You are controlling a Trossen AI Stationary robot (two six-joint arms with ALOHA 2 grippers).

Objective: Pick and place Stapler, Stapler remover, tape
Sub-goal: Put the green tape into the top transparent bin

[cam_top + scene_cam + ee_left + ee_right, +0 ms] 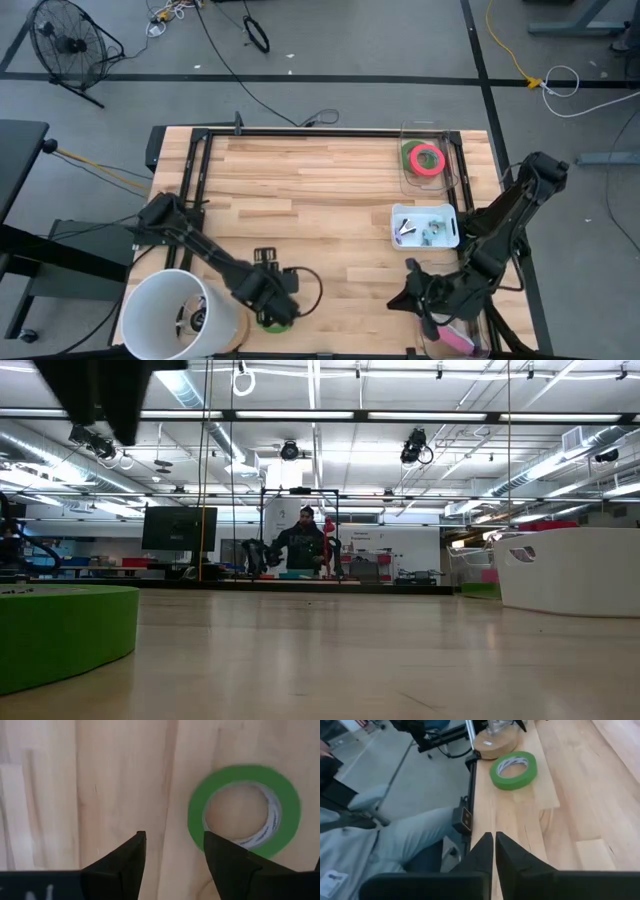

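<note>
The left gripper [272, 303] is hanging high over the near edge of the wooden table [320, 200], well above a green tape roll [277, 321] that is lying flat on the wood. In the left wrist view its two dark fingers [125, 860] are standing apart with bare wood between them, and the green tape roll [244, 810] is lying beside one finger, not between them; that finger is covering a little of the ring's edge, but it is not touching it. So the jaws are open and are holding nothing. In the low view the same roll [60, 630] is showing large at the left, flat on the table. The right gripper [415, 292] is waiting near the table's front right corner, with its fingers [492, 852] pressed together and empty; its wrist view is also showing the green tape roll [514, 769] far off near the table edge, and a person's leg in light trousers beside the table. A second green roll with a red-pink tape roll [428, 158] on top is sitting in a clear container [408, 178] at the far right of the table. Near it, a white tray [400, 216] is holding small metal items that I cannot identify. A white bucket [175, 318] is standing at the front left corner.
</note>
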